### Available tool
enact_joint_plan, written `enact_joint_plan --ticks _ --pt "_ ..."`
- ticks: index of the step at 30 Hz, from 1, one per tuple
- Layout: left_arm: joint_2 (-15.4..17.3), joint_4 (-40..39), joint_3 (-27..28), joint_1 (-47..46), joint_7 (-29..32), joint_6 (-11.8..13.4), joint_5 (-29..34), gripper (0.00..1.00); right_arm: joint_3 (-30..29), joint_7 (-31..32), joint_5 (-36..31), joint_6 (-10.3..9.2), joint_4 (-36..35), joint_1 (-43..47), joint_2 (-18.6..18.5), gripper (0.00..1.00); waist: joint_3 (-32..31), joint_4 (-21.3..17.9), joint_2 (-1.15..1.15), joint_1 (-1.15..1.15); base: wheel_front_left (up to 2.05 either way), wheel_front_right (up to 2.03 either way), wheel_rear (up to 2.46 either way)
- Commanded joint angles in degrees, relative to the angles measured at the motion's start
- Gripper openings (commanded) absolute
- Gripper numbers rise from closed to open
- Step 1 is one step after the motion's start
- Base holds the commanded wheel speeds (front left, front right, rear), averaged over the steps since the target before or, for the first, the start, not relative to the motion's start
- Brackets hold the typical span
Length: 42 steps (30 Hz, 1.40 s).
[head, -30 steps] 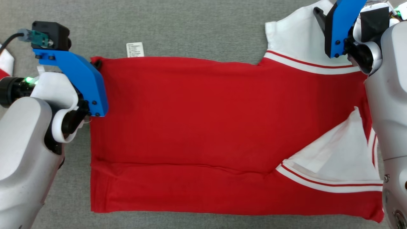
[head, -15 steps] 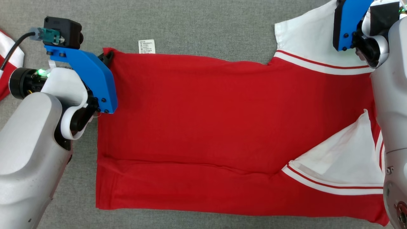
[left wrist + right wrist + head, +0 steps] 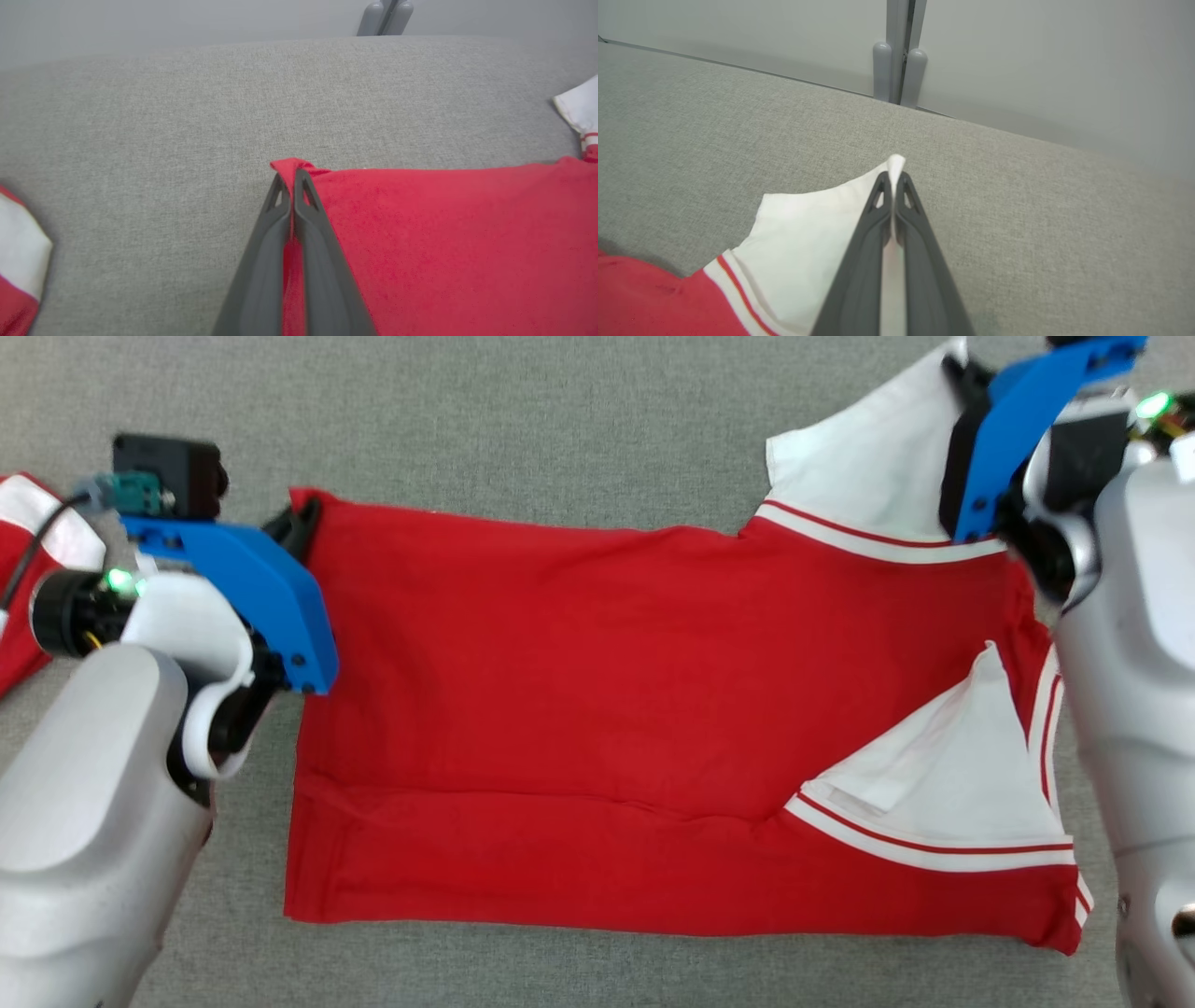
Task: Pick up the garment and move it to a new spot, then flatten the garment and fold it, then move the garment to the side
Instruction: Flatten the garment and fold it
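Red knit garment (image 3: 597, 709) with white sleeves: right gripper (image 3: 893, 182) jaws have just pinched its sleeve corner (image 3: 897, 163); left gripper (image 3: 290, 182) pinches the hem corner (image 3: 288, 164). Fold appears ready.

Right gripper (image 3: 893, 179), open before, now pinches white sleeve (image 3: 808, 224) tip at 1 o'clock; care label on T-shirt (image 3: 579, 709) dropped from sight.

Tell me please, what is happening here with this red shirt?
The robot handles a red garment with white sleeves, spread on a grey surface. The left pincer is shut on its far red corner. The right pincer is shut on the tip of the far white sleeve. The near sleeve lies folded over the red body. It seems ready to lift or fold the far edge.
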Motion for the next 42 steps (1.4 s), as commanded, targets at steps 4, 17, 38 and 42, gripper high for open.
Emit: enact_joint_plan --ticks 4,17,38,42 --pt "0.01 -0.2 -0.83 4.11 -2.73 -1.98 -0.68 0.0 4.37 0.27 6.82 0.01 -7.06 7.21 -2.21 0.0 -2.86 -1.25 0.0 0.01 0.0 0.0 0.0" --pt "1.43 -1.9 -2.84 17.57 -10.49 -3.68 -0.78 0.0 1.19 11.11 14.89 0.02 -37.92 36.83 -8.69 0.0 -9.76 -2.03 0.0 0.01 0.0 0.0 0.0" --pt "0.5 1.7 -0.86 22.26 -19.12 -0.73 -1.27 1.0 -6.95 24.51 11.04 0.02 -59.06 60.83 -0.98 1.0 -12.59 -2.32 0.0 0.01 0.0 0.0 0.0" --pt "-2.43 0.53 1.5 23.81 -24.82 -0.71 -3.47 1.0 -7.69 24.64 10.81 0.02 -59.28 62.35 -0.06 1.0 -13.89 -1.65 0.0 0.01 0.0 0.0 0.0"
